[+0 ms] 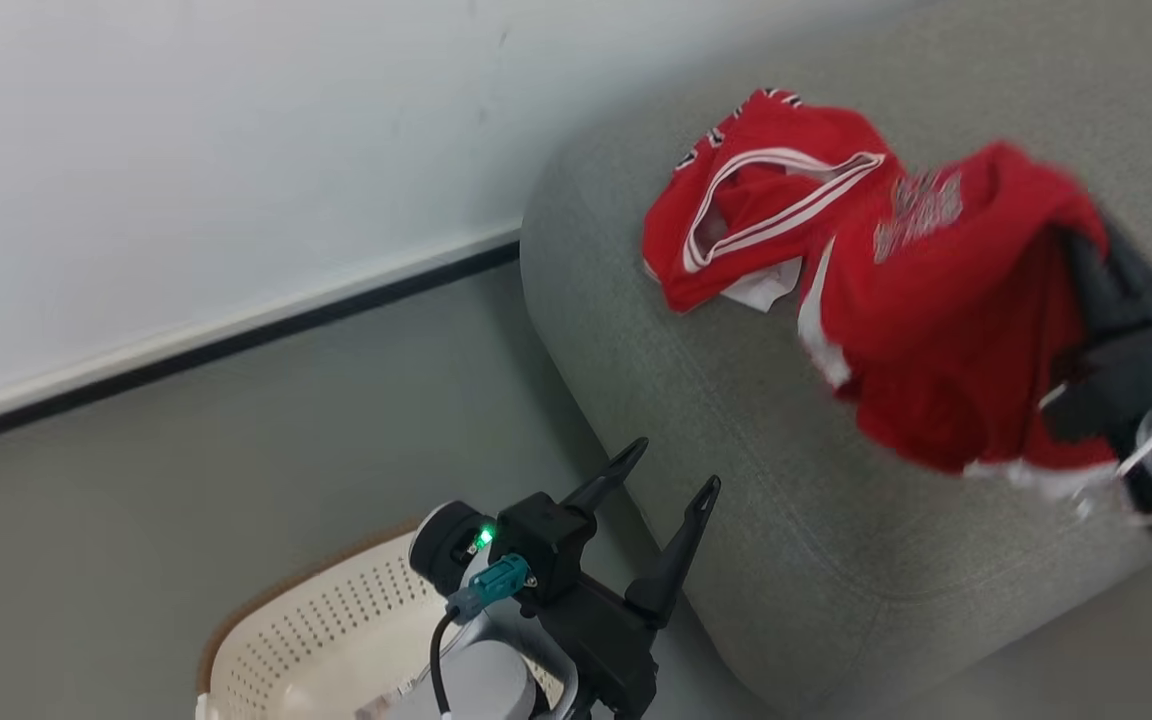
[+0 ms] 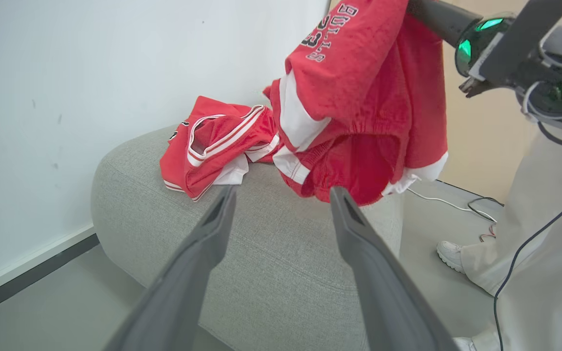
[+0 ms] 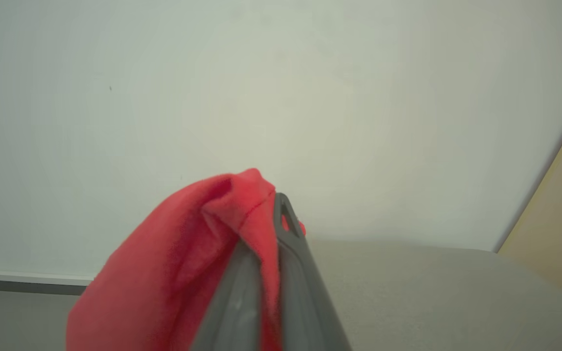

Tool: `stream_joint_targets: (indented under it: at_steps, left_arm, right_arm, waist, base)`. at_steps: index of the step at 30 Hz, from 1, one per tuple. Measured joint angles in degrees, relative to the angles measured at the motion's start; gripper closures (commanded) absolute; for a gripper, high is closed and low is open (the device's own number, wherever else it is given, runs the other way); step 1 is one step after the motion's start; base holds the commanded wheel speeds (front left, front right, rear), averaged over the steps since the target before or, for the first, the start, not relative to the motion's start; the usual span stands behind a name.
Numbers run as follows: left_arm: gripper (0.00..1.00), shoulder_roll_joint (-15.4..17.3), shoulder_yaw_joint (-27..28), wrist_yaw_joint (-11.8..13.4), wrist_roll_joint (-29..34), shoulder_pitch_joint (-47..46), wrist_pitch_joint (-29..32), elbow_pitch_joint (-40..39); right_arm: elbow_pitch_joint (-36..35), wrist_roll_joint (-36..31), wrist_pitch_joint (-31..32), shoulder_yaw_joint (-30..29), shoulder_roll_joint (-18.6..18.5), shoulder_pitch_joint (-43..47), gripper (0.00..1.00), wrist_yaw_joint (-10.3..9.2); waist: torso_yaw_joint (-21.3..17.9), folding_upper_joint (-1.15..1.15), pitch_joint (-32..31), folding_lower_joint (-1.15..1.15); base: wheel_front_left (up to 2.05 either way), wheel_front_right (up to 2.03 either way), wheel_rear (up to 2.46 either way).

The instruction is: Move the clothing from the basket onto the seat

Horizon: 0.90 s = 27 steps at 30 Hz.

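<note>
Right gripper (image 3: 275, 229) closed hard on a bunched fold of red Bulls shorts (image 1: 946, 330), hung above the grey sofa (image 1: 736, 430).
Left gripper (image 1: 676, 466) spread wide, holding nothing, low at the near left over the laundry basket (image 1: 316, 620); striped red jersey (image 1: 746, 200) lying on the far part of the sofa. Judged risky to release here: dangling close to the rounded edge, so liable to slide down onto the floor (image 1: 356, 400); could also snag on a fingertip when opening, or nudge the jersey off if swung across.
</note>
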Motion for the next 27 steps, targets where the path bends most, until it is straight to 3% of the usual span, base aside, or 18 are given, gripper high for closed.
stream_joint_targets:
  at_steps: [8, 16, 27]
  left_arm:
    - [0.0, 1.93, -0.13, 0.07, 2.37, -3.03, 0.52, -2.76]
    - [0.0, 3.77, -0.05, 0.49, 4.6, -6.7, 1.05, -6.32]
    - [0.0, 4.72, -0.33, 0.49, 7.86, -11.51, 2.2, -11.14]
  right_arm:
    - [0.09, 0.47, 2.59, -4.24, -3.68, -12.57, 1.0, -0.24]
    - [6.82, 1.13, 6.1, -7.82, -6.84, -27.01, 1.0, 0.09]
    - [15.43, 0.93, 8.31, -9.42, -9.56, -34.33, 1.0, -1.22]
  waist:
    - [2.0, 0.0, 6.1, 0.01]
    - [4.77, 0.01, 12.51, 0.01]
    - [9.11, 0.01, 21.66, 0.01]
  base:
    - [0.0, 0.0, 0.0]
    - [0.0, 0.0, 0.0]
    - [0.0, 0.0, 0.0]
